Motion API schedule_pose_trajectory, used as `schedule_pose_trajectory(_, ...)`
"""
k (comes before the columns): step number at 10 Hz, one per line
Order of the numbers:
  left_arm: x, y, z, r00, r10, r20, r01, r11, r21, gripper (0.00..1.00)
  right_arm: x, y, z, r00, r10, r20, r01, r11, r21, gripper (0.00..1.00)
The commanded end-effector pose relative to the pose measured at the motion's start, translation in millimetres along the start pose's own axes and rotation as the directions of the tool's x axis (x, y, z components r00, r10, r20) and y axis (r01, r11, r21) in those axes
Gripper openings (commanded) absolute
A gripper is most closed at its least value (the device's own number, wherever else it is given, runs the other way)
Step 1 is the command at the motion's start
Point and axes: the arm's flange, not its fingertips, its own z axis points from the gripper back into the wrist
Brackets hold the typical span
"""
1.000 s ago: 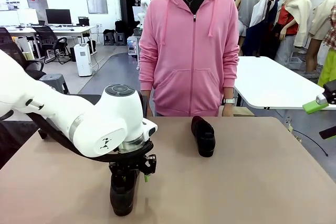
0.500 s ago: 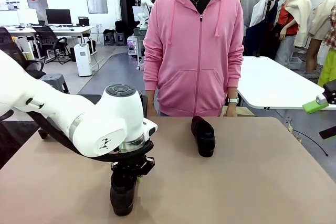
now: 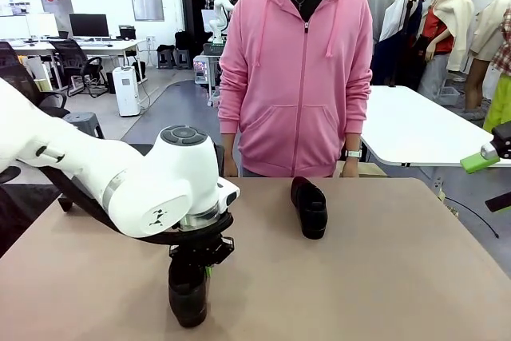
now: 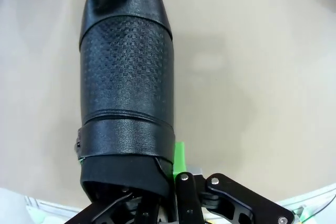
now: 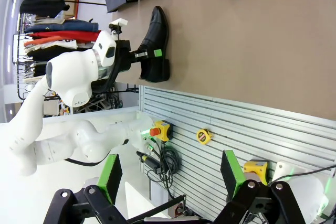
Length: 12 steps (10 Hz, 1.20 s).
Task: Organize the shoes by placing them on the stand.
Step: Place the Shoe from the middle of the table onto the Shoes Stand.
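A tan table (image 3: 399, 277) is seen, with two black shiny shoes on it. The near shoe (image 3: 188, 297) is found at the near edge of the table, a bit left of the middle. Its round toe is pointed toward the far side. It looks to be resting on the table top.

The left gripper (image 3: 198, 271) is set straight down on the near shoe from above. Its fingers are closed tight on the back part of the shoe, by the heel. In the left wrist view, a green pad (image 4: 179, 153) is pressed flat against one side of the shoe. The bumpy top of the shoe and its smooth toe are seen past the fingers.

The far shoe (image 3: 309, 207) is placed near the far edge of the table, a little right of the middle. It is well apart from the near shoe. It is not touched by anything.

The right gripper (image 5: 170, 174) is held off past the right side of the table. Its fingers (image 5: 111, 177) are spread wide open, and nothing is held between them.

A person (image 3: 295, 77) in a pink hooded top is seen standing at the far side of the table, just behind the far shoe. The person's arms are hung down at the sides.
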Motion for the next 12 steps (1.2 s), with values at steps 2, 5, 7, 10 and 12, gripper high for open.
schedule_pose_trajectory(2,-38.8,43.1,87.0,0.993,-0.09,0.08,0.089,0.996,0.023,0.0,1.0,4.2,3.1,1.0,0.001,0.002,-0.001,1.0,0.019,1.0)
schedule_pose_trajectory(5,-91.3,90.8,163.6,0.948,-0.183,0.262,0.2,0.979,-0.039,0.0,1.0,4.2,3.1,1.0,0.001,0.002,-0.001,1.0,0.019,1.0)
schedule_pose_trajectory(7,-74.7,60.0,141.7,0.97,-0.141,0.2,0.147,0.989,-0.014,0.0,1.0,4.2,3.1,1.0,0.001,0.002,-0.001,1.0,0.019,1.0)
schedule_pose_trajectory(10,-74.7,60.0,141.7,0.97,-0.141,0.2,0.147,0.989,-0.014,0.0,1.0,4.2,3.1,1.0,0.001,0.002,-0.001,1.0,0.019,1.0)
schedule_pose_trajectory(12,-74.7,60.0,141.7,0.97,-0.141,0.2,0.147,0.989,-0.014,0.0,1.0,4.2,3.1,1.0,0.001,0.002,-0.001,1.0,0.019,1.0)
